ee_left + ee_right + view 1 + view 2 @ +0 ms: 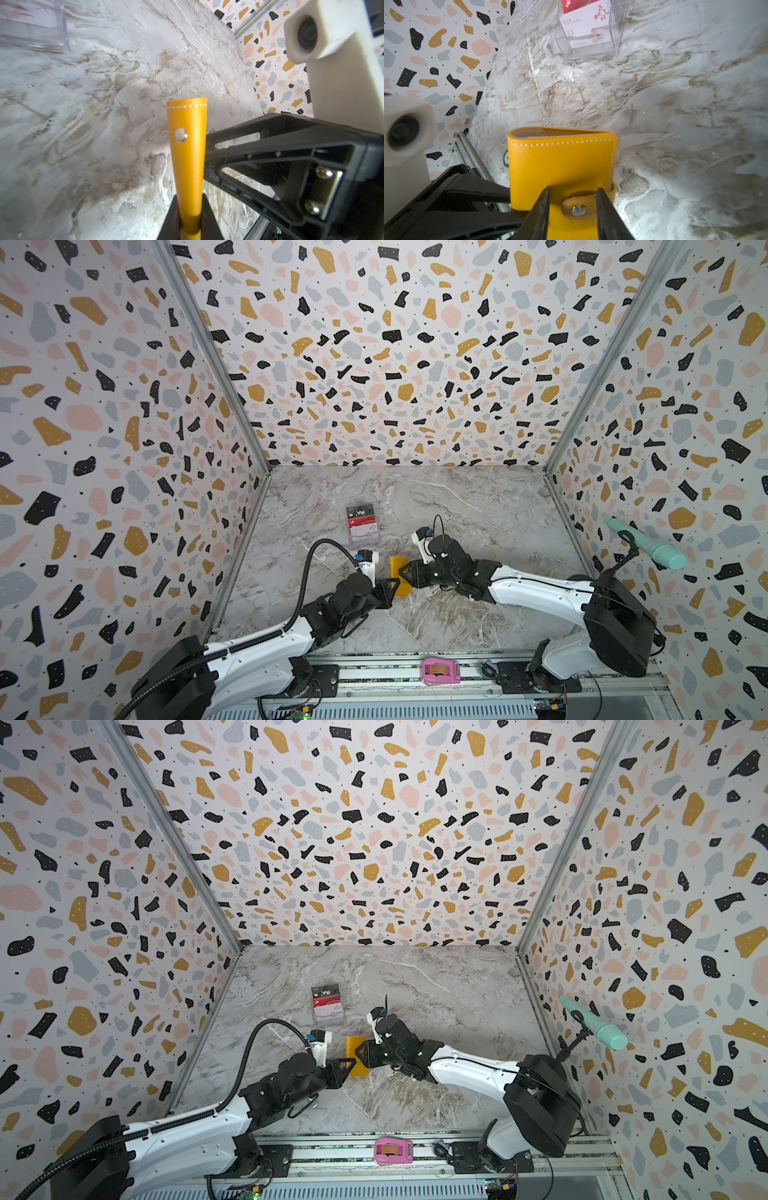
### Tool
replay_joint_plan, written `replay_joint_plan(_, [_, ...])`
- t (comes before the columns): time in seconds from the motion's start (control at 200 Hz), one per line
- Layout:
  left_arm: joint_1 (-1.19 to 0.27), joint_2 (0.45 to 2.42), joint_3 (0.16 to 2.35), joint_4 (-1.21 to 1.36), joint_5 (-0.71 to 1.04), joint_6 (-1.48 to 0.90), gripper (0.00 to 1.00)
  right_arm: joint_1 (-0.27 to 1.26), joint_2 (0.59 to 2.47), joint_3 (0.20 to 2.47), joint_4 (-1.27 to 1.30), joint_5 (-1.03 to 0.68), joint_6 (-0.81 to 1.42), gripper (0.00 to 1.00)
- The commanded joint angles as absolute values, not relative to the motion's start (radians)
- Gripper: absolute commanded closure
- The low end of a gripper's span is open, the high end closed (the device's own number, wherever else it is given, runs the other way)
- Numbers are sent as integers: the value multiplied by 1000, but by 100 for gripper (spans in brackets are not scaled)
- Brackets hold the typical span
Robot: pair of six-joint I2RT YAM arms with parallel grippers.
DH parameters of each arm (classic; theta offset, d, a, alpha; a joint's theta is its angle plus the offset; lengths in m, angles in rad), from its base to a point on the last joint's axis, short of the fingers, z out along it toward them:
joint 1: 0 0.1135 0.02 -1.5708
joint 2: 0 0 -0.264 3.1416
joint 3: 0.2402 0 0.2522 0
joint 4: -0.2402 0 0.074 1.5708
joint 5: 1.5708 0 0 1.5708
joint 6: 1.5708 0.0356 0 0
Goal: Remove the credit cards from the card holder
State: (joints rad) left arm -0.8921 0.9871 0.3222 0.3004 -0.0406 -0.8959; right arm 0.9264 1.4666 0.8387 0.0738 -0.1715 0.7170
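Observation:
The card holder is a mustard-yellow wallet, folded closed and held on edge above the marble table. My left gripper is shut on its near edge. From the opposite side, my right gripper stands open, its two fingers straddling the snap tab with a small gap. The tab's stud looks fastened. Whatever is inside the holder is hidden. Credit cards, a white one with pink flowers and a red one, stand in a clear acrylic stand farther back.
A pink tape dispenser sits on the front rail between the arm bases. A teal microphone-like object on a black mount sticks out near the right wall. Terrazzo-patterned walls close the table on three sides.

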Motion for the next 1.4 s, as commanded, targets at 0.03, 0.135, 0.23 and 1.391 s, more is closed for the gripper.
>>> replay_joint_plan(0.03, [-896,936,336,407,-52,-851,100,942,1497,863,16,-189,719,63])
replay_joint_plan(0.135, [-897,914,335,391,-64,-841,100,949,1504,863,16,-186,725,63])
replay_joint_plan(0.23, [-896,898,334,378,-69,-834,100,953,1509,863,19,-184,727,66])
replay_joint_plan(1.391, [-762,931,375,391,93,-839,100,866,1402,844,5,-111,649,89])
